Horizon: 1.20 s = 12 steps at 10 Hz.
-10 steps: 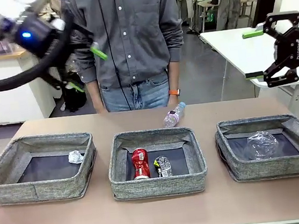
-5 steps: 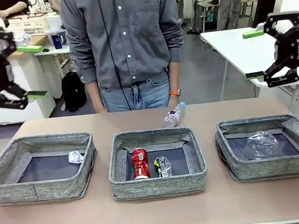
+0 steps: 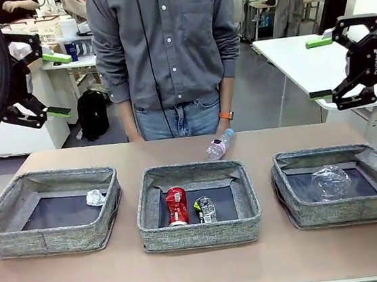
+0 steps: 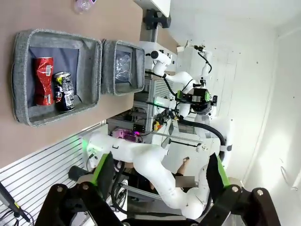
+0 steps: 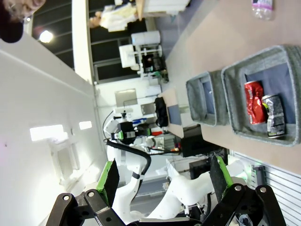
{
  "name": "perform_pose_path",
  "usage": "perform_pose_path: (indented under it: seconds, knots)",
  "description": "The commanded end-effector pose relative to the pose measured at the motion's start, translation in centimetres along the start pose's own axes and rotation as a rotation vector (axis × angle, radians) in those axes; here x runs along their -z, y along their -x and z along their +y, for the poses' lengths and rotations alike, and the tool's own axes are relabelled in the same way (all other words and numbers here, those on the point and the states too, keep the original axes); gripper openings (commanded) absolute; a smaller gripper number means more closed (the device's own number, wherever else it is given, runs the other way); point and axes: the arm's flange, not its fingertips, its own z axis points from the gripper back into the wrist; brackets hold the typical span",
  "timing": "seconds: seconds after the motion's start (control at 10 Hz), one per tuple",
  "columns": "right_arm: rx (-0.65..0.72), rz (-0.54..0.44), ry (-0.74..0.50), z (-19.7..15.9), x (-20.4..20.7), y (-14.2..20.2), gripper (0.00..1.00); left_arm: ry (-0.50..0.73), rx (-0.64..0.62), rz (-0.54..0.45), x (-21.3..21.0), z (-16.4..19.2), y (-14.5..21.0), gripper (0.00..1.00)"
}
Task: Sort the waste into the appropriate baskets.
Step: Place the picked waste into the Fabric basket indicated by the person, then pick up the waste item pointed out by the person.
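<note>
Beige table (image 3: 189,270): one clear bottle (image 3: 219,145) lies unsorted behind the middle basket (image 3: 201,231), well below both raised, empty, wide-open grippers, left (image 3: 57,85) and right (image 3: 319,68). Next comes staying raised, probably.

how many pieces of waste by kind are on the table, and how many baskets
cans: 2, crushed red can and crushed dark multicoloured can
paper ball: 1
plastic bag: 1
bottle: 1
waste total: 5
baskets: 3
total: 8
</note>
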Motion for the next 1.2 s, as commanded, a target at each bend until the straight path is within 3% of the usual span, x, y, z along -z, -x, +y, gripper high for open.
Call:
perform_pose_path:
  seconds: [0.0,1.1]
  knots:
    - [-0.003,-0.015,-0.017,0.24,0.14,-0.12,1.00,-0.012,-0.008,0.000,-0.50,0.08,0.00,1.00]
    - [-0.003,-0.015,-0.017,0.24,0.14,-0.12,1.00,-0.012,-0.008,0.000,-0.50,0.08,0.00,1.00]
